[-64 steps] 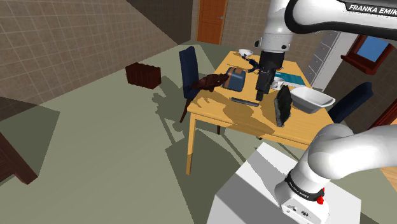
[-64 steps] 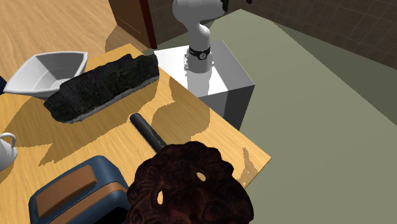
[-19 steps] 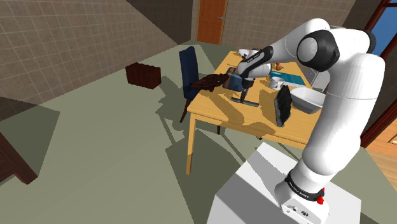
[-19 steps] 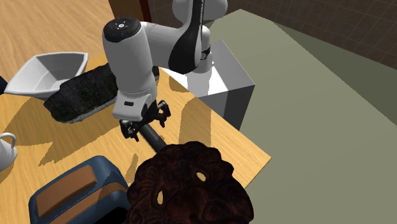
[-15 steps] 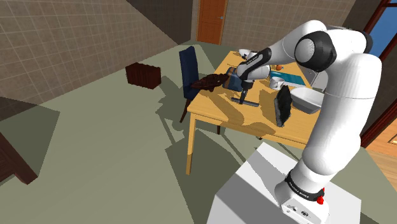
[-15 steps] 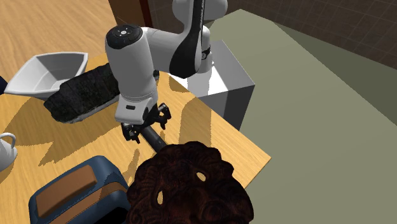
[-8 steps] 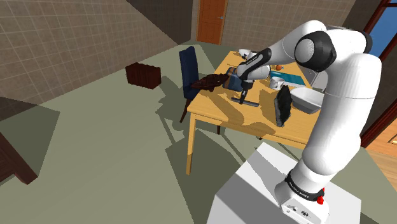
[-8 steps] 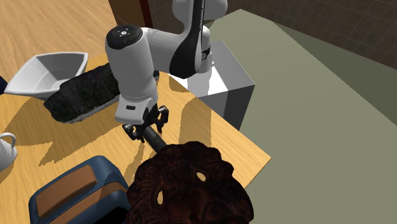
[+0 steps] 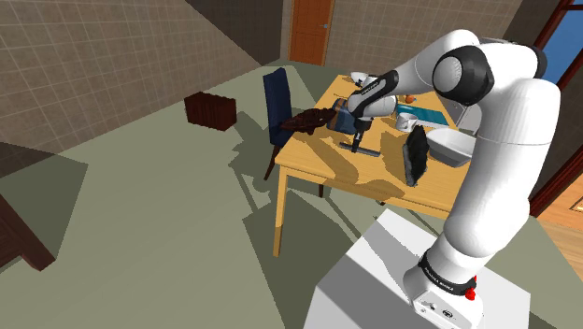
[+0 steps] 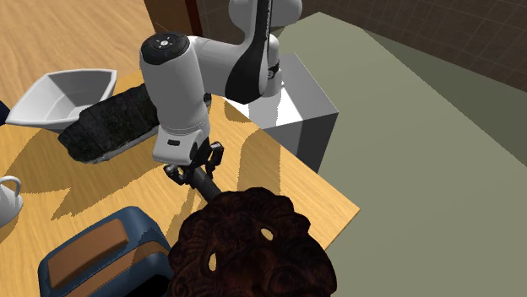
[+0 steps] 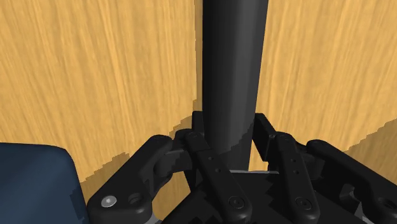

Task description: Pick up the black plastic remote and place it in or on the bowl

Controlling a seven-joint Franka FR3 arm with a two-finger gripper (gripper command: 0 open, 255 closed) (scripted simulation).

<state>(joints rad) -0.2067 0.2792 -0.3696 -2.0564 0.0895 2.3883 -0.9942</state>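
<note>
Walls (image 9: 93, 56): square tiles, beige-brown. Floor (image 9: 168, 206): olive green, crossed by long hard-edged shadows. Door (image 9: 311, 28): orange-brown, set in the far wall. Surface (image 9: 322, 166): light wood on slim legs. Blue chair (image 9: 277, 98): at the surface's far side, toward the shoulder view's left. Second blue chair (image 9: 517, 150): at the shoulder view's right. Dark brown crate (image 9: 210, 110): on the floor, near the first chair.

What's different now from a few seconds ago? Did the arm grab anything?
The arm swung down from above the table, and the gripper lowered over the black remote and closed its fingers on it. The remote still lies in the same spot, not lifted. The white bowl and the blue toaster stayed put.
</note>
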